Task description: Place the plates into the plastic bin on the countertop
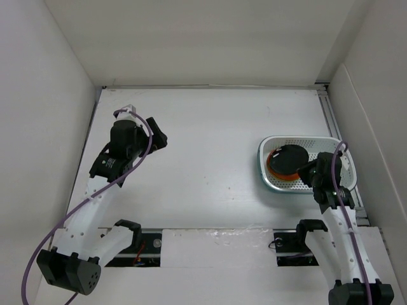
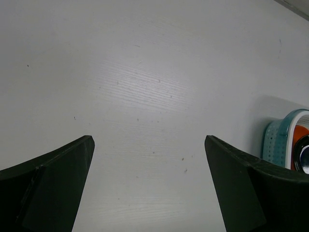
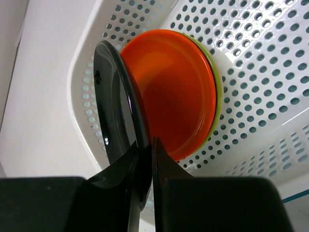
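Note:
The plastic bin (image 1: 275,183) sits at the right of the countertop (image 1: 210,146). My right gripper (image 1: 310,173) is shut on the rim of the glossy black plate (image 1: 290,156) and holds it tilted over an orange plate (image 1: 280,173) in the bin. In the right wrist view the black plate (image 3: 113,104) stands on edge in my right gripper (image 3: 146,145), above the orange plate (image 3: 176,89), which lies on a lime green plate (image 3: 217,92). My left gripper (image 1: 141,135) is open and empty over the left countertop; its fingers (image 2: 53,179) frame bare surface. The cream plates are out of view.
White walls bound the countertop at the back and both sides. A metal rail (image 1: 340,140) runs along the right edge beside the bin. The bin's edge (image 2: 282,142) shows at the right of the left wrist view.

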You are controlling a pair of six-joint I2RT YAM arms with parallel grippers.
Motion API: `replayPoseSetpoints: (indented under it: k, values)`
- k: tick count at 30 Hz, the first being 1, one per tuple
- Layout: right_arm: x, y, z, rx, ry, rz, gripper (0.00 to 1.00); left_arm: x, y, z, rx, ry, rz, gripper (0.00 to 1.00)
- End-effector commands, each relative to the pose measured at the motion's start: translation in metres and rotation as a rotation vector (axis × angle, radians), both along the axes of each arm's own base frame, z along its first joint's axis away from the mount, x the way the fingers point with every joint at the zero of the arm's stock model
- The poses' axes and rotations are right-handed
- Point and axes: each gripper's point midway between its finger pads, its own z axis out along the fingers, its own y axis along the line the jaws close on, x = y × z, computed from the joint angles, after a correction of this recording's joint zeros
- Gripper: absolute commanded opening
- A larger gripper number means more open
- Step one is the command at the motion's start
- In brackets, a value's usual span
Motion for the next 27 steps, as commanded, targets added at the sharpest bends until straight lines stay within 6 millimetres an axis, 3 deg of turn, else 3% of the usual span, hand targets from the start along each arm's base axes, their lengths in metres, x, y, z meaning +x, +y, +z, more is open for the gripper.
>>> replayPoseSetpoints:
  k: [1, 3, 4, 8, 10, 11, 15, 18, 19, 23, 24, 25, 27]
  values:
    - [0.008, 0.001, 0.017, 0.005, -0.064, 0.012, 0.15, -0.003, 0.002, 0.006, 0.011, -0.028, -0.008, 0.99]
    - [0.009, 0.001, 0.022, -0.004, -0.085, 0.018, 0.37, -0.003, 0.001, 0.006, 0.006, -0.027, -0.016, 0.99]
    - [0.009, 0.001, 0.029, -0.005, -0.106, 0.018, 0.64, -0.004, 0.001, 0.002, 0.008, -0.018, -0.016, 0.99]
    - [0.004, 0.001, 0.037, -0.013, -0.11, 0.023, 0.92, -0.004, 0.001, 0.006, 0.004, -0.036, -0.016, 0.99]
    - [0.0, 0.001, 0.044, -0.024, -0.105, 0.03, 0.93, -0.004, 0.001, 0.006, 0.004, -0.036, -0.016, 0.99]
    - [-0.001, 0.001, 0.047, -0.033, -0.1, 0.036, 1.0, -0.004, 0.001, 0.006, 0.004, -0.036, -0.016, 0.99]
    - [-0.003, 0.003, 0.052, -0.032, -0.1, 0.054, 1.0, -0.004, 0.001, 0.006, 0.004, -0.036, -0.016, 0.99]
    - [-0.006, 0.013, 0.07, -0.019, -0.134, 0.111, 1.0, -0.003, 0.002, 0.006, 0.008, -0.037, -0.008, 0.99]
    - [-0.007, 0.025, 0.075, 0.001, -0.145, 0.182, 1.0, -0.003, 0.004, 0.006, 0.013, -0.038, 0.0, 0.99]
    - [-0.014, 0.039, 0.121, -0.043, -0.261, 0.309, 1.0, -0.003, 0.008, 0.014, 0.013, -0.046, 0.025, 0.99]
    - [-0.02, 0.039, 0.143, -0.067, -0.281, 0.32, 1.0, -0.002, 0.011, 0.017, 0.021, -0.049, 0.04, 0.99]
    - [-0.024, 0.036, 0.152, -0.119, -0.281, 0.335, 1.0, -0.006, 0.015, 0.022, 0.03, -0.055, 0.057, 0.99]
    - [-0.038, 0.027, 0.182, -0.196, -0.284, 0.33, 1.0, -0.01, 0.019, 0.043, 0.024, -0.099, 0.071, 0.99]
